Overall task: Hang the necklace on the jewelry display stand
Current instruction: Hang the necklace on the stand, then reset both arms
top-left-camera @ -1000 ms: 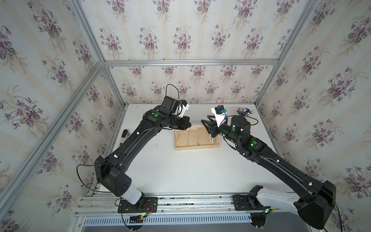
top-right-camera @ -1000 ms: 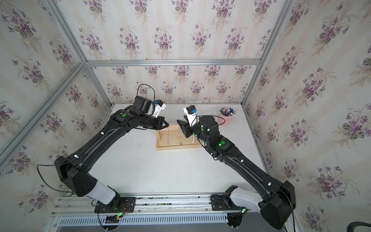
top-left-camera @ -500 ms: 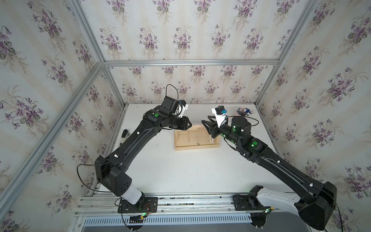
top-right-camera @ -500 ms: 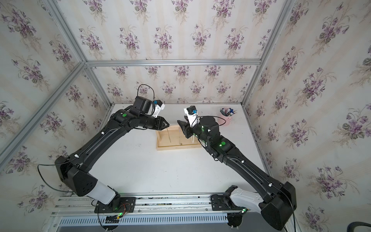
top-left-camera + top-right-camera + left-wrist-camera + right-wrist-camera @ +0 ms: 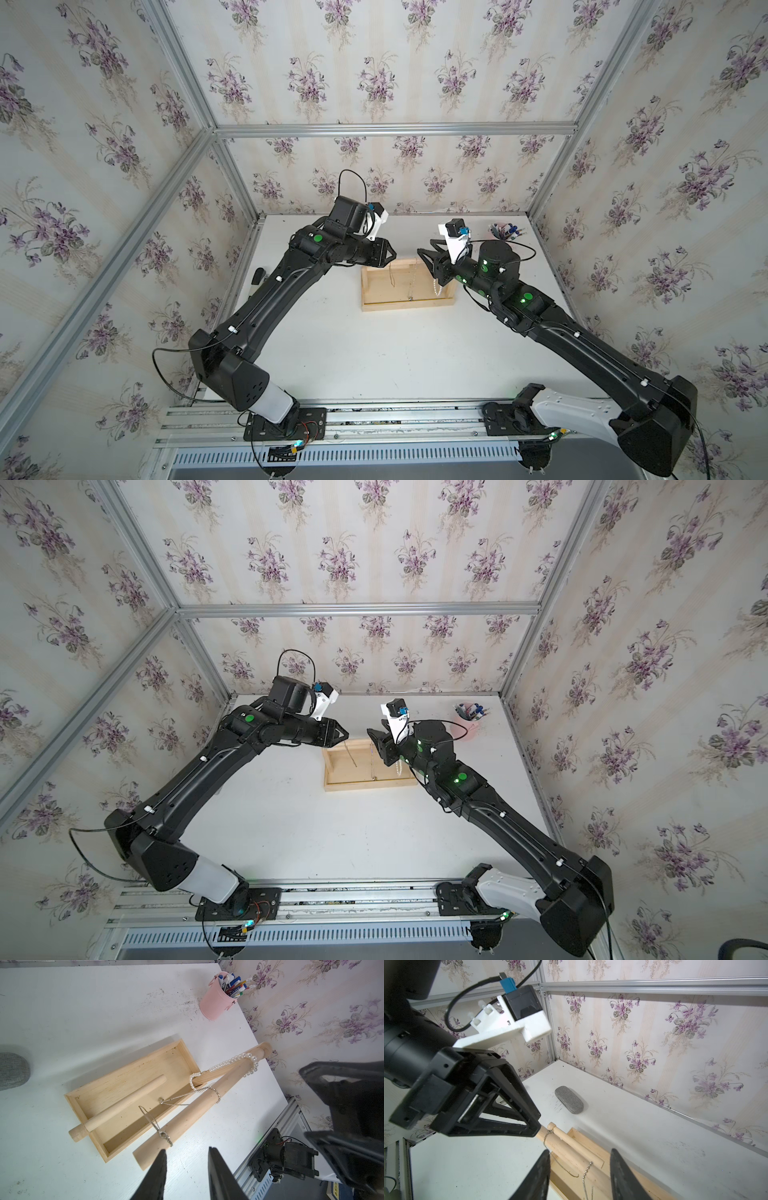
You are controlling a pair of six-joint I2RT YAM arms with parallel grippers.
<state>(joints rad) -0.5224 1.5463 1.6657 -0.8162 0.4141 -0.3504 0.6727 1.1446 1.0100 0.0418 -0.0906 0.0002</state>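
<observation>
Your left end effector (image 5: 187, 1150), spread and empty, sits just beside the necklace (image 5: 165, 1136) looped over the rail (image 5: 187, 1120) of the jewelry display stand (image 5: 124, 1068), toward the surface's (image 5: 83, 1012) far edge. The right end effector (image 5: 580, 1151), also spread, is farther off.

Cannot tell the necklaces (image 5: 411, 284) apart in both top views, too small. Cannot see one end of the jewelry display stand (image 5: 405, 306), hidden behind the right gripper (image 5: 428, 264).

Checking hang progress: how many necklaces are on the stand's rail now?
3: pearl strand at the rail's right-arm end, ball chain mid-rail, thin clasped chain at the end nearest the left end effector. None seem hidden.
</observation>
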